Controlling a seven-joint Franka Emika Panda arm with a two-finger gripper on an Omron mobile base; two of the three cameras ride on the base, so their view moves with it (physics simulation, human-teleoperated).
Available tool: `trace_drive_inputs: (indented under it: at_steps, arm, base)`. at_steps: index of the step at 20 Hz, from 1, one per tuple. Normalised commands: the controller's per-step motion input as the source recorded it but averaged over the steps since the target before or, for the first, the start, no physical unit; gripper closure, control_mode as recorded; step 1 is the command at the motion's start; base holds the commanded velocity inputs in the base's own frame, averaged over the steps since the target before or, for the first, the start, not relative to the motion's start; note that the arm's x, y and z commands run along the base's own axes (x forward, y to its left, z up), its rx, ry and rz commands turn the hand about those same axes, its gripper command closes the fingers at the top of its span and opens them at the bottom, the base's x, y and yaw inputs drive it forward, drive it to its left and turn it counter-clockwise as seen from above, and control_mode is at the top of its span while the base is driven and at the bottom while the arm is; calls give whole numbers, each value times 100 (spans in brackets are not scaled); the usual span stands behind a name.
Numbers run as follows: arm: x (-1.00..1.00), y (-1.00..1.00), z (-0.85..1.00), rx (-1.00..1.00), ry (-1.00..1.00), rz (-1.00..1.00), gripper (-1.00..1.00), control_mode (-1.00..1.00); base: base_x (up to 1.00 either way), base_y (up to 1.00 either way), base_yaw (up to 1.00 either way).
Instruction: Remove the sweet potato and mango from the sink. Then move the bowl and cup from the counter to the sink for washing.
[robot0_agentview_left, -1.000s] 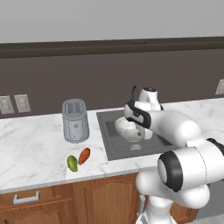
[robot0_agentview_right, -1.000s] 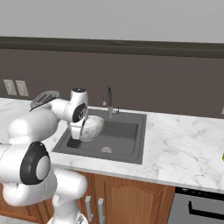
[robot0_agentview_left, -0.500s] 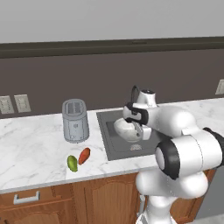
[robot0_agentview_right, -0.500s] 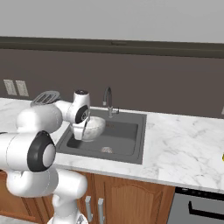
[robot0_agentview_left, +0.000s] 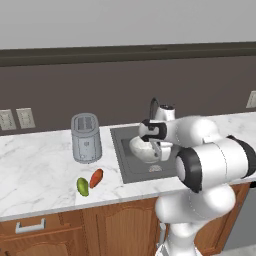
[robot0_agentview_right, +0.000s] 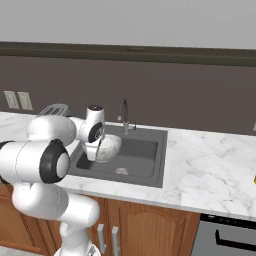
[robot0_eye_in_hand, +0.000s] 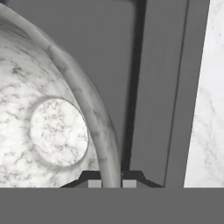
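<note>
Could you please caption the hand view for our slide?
Jaws clamped on the marbled bowl's rim, held over the dark sink beside the marble counter.

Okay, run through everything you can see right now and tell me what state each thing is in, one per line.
bowl: upright, rim pinched by the gripper, held over the sink.
gripper: shut on the bowl's rim.
sink: holds nothing but the bowl over it; no water running.
sweet potato: out of the sink, lying on the counter.
mango: lying on the counter beside the sweet potato.
toaster: upright on the counter, slots empty.
</note>
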Motion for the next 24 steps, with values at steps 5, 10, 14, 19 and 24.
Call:
trace_drive_inputs:
  at_steps: [5, 10, 14, 19, 24]
  arm:
    - [16, -6, -17, 0, 0, 0, 100, -100]
    - [16, -4, -16, 0, 0, 0, 100, -100]
    - [14, -4, -15, 0, 0, 0, 100, -100]
    - [12, -7, -16, 0, 0, 0, 100, -100]
    - [8, -2, -16, 0, 0, 0, 100, -100]
  base:
    - [0, 0, 0]
    - [0, 0, 0]
    - [0, 0, 0]
    - [0, 0, 0]
    - [0, 0, 0]
